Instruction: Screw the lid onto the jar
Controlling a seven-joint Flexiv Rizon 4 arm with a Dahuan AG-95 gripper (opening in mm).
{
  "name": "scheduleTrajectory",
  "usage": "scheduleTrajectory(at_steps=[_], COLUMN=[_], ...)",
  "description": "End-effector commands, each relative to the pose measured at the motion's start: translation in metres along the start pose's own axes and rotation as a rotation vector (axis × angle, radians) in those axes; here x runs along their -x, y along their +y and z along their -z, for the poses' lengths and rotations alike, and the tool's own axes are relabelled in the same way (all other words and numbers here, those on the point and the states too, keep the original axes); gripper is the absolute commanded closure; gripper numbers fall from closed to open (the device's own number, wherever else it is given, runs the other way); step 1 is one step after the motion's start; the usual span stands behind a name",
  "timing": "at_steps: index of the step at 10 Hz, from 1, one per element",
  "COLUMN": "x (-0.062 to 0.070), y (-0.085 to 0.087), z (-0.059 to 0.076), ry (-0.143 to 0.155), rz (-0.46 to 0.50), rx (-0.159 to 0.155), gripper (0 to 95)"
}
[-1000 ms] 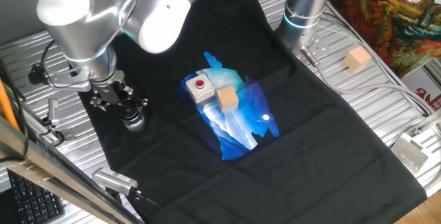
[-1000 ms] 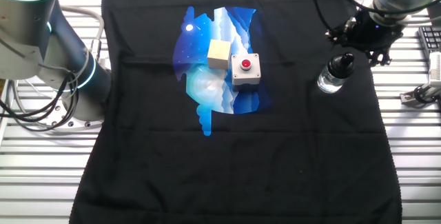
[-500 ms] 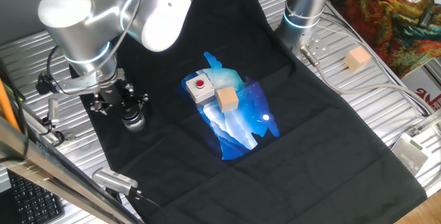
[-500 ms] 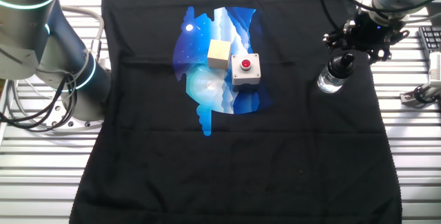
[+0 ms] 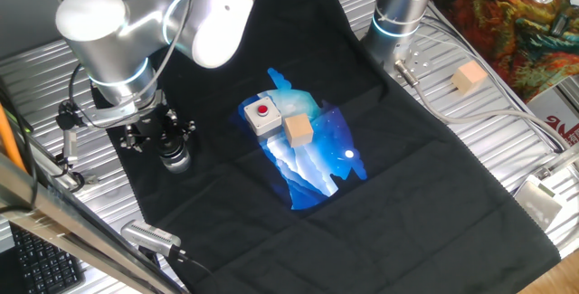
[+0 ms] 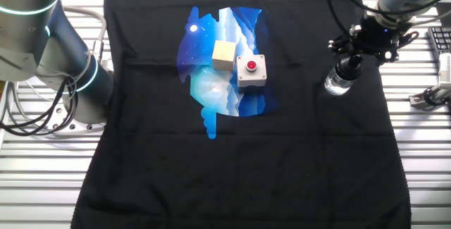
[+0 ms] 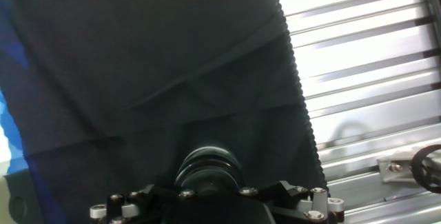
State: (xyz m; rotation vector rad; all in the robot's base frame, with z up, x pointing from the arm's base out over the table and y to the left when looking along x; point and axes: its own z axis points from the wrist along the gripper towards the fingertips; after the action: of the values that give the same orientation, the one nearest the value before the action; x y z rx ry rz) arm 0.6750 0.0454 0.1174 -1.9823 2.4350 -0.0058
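Hand view shows you black cloth meeting ribbed metal table; the gripper hovers open just above the lid atop the jar near the cloth's edge.

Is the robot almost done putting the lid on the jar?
The lid already sits on top of the jar, which stands upright on the black cloth. The gripper is open just above the lid, not turning it. Left: grip the lid, finish tightening and let go. How tight it is, I cannot tell.
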Motion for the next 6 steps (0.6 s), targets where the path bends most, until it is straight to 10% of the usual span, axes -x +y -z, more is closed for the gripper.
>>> scheduleTrajectory(at_steps=[1,6], x=[0.0006,0.0000], y=[-0.0012,-0.0013], z=[-0.0009,-0.0035], ry=[0.003,0.000], rz=[0.001,0.001], rx=[0.001,-0.002], gripper=[0.0,0.0])
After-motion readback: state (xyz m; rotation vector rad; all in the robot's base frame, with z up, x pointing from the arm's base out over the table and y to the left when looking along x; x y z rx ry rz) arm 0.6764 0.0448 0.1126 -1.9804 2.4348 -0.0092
